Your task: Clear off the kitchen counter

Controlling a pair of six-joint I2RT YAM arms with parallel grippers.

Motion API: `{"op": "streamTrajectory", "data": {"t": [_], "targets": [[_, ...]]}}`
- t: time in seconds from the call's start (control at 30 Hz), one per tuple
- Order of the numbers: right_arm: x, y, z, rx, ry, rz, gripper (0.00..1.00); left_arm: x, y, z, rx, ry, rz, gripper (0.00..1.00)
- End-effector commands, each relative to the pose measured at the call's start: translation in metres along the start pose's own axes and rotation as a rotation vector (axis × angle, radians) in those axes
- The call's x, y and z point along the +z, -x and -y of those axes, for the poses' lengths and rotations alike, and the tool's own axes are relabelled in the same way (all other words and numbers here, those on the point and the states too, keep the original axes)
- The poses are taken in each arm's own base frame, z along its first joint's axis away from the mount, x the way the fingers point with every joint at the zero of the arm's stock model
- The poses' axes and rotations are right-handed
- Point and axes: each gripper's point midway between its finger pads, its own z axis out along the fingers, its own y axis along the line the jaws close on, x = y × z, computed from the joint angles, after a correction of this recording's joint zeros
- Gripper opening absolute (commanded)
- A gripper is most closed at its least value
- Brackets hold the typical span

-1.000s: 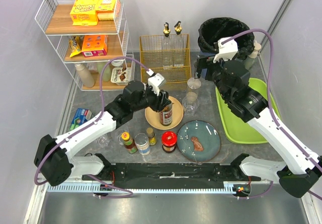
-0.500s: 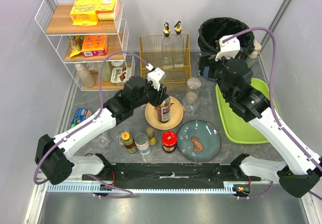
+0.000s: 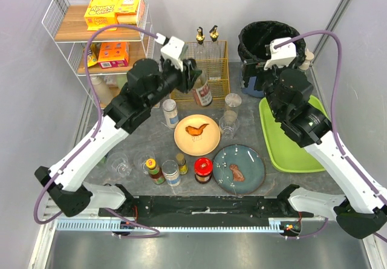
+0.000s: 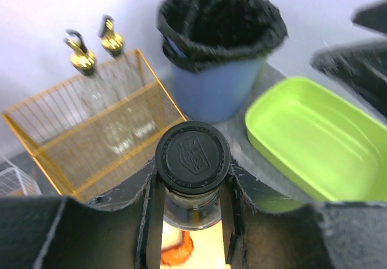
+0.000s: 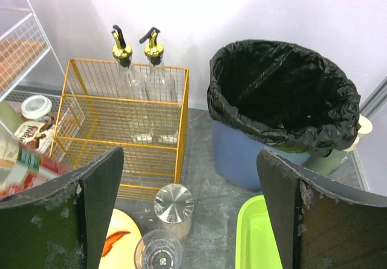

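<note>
My left gripper (image 3: 195,80) is shut on a dark sauce bottle (image 3: 203,91) with a black cap and a red label. It holds the bottle in the air in front of the yellow wire basket (image 3: 199,60). In the left wrist view the fingers clamp the neck just under the cap (image 4: 192,157). My right gripper (image 3: 253,81) hangs open and empty near the bin; in its wrist view it (image 5: 190,220) hovers above a metal shaker (image 5: 173,205). The kitchen counter (image 3: 248,131) carries a cream plate (image 3: 196,135), a blue plate (image 3: 239,168), jars, cans and glasses.
A lime-green tray (image 3: 290,142) lies at the right and a black-lined bin (image 3: 269,42) stands at the back right. The white wire rack (image 3: 103,45) with boxes stands at the back left. Two oil bottles stand in the yellow basket. A red-lidded jar (image 3: 203,169) and a tin can (image 3: 171,173) stand near the front.
My left gripper closed on the bottle and lifted it off the cream plate, carrying it up and back toward the yellow basket. The right arm shifted slightly.
</note>
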Motion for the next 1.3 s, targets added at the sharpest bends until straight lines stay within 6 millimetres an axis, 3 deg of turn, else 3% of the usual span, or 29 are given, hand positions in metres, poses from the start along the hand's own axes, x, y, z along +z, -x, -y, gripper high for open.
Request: {"op": "streamTrajectory", "data": {"t": [0.0, 0.13, 0.3, 0.5, 0.67, 0.93, 1.27], "targets": [[-0.011, 0.041, 0.002, 0.023, 0.028, 0.099, 0.98, 0.006, 0.096, -0.041, -0.065, 0.257, 0.233, 0.02], [-0.005, 0.037, -0.002, 0.019, 0.035, 0.086, 0.98, 0.027, 0.117, -0.070, -0.109, 0.440, 0.258, 0.02], [-0.001, 0.035, -0.012, 0.017, 0.071, 0.078, 0.98, 0.061, 0.124, -0.106, -0.072, 0.606, 0.279, 0.02], [0.002, 0.033, -0.014, 0.005, 0.077, 0.074, 0.98, 0.076, 0.143, -0.147, -0.080, 0.727, 0.390, 0.02], [0.005, 0.029, -0.015, -0.009, 0.077, 0.065, 0.98, 0.087, 0.140, -0.174, -0.045, 0.783, 0.420, 0.02], [0.008, 0.017, -0.017, -0.017, 0.079, 0.043, 0.98, 0.101, 0.144, -0.196, -0.050, 0.756, 0.487, 0.02], [0.004, 0.002, -0.011, -0.008, 0.052, 0.020, 0.98, 0.117, 0.104, -0.200, -0.033, 0.741, 0.386, 0.02]]}}
